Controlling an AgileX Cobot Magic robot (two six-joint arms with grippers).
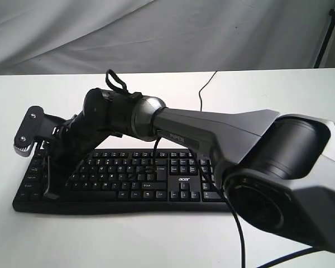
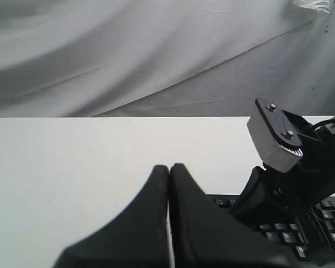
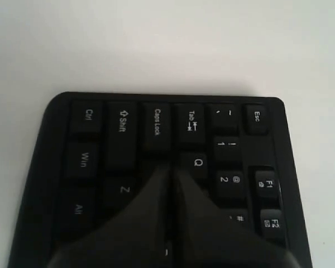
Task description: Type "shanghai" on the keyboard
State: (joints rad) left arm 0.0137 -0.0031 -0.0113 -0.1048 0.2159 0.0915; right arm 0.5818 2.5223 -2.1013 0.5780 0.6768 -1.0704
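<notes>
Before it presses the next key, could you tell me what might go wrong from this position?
1. The shut right gripper sits tight among Caps Lock, Q and Z on the keyboard; a slightly off press could hit a neighbour.
2. The left gripper is well apart from the right arm's wrist; only a large move might bring them together.

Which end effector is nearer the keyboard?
Right. The right end effector, shut, sits over the keyboard by Caps Lock and Q; the left end effector is off the keyboard, over the table.
</notes>
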